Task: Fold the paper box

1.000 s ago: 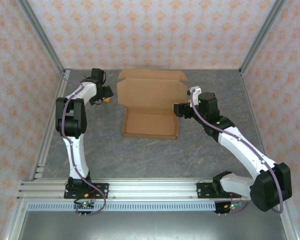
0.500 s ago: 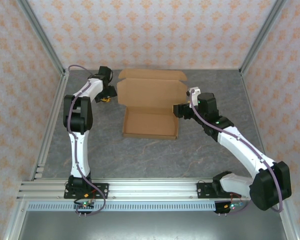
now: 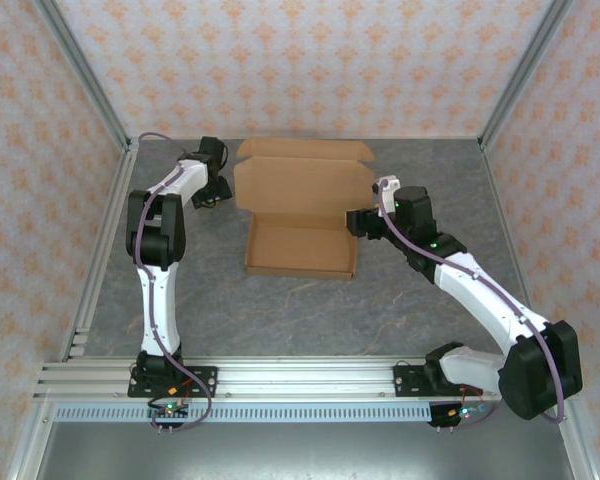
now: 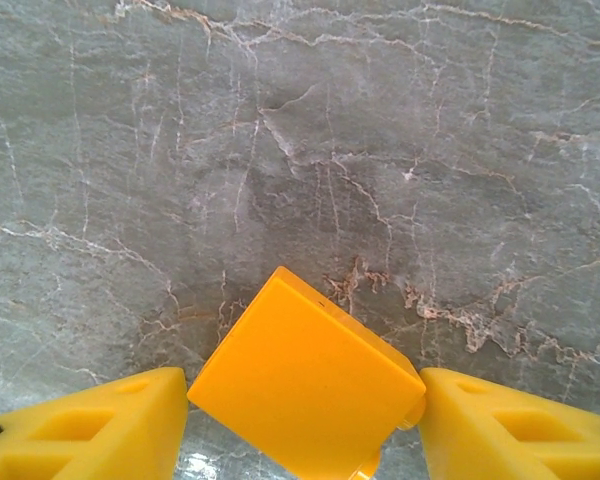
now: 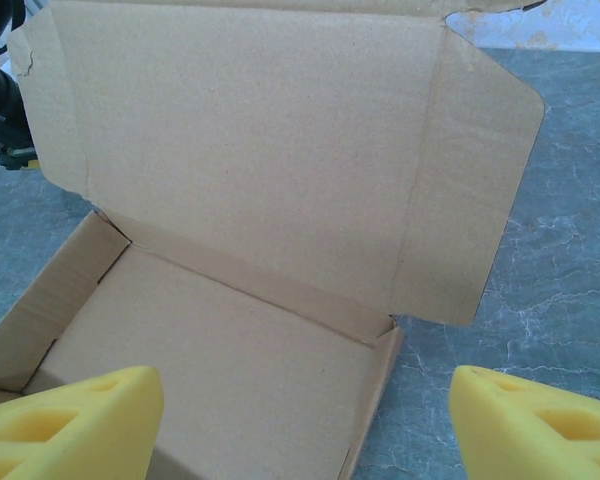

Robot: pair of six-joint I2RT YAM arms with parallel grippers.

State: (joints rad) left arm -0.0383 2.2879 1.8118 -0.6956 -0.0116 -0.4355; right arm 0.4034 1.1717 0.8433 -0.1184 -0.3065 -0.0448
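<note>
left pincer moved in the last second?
Yes. In the top view the left pincer shifted right, closer to the left edge of the paper box, which stayed put.

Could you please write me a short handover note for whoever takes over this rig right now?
Left gripper: jaws either side of the small orange-yellow plastic block, just left of the box over the grey marbled table. I cannot tell whether the grip is firm.
Right gripper: open, empty, at the box's right edge.
Plain brown cardboard paper box: mid-table, tray walls up, lid open and leaning back, side flaps untucked.
Done: tray formed.
Left: probably fold the lid down and tuck its flaps.
</note>
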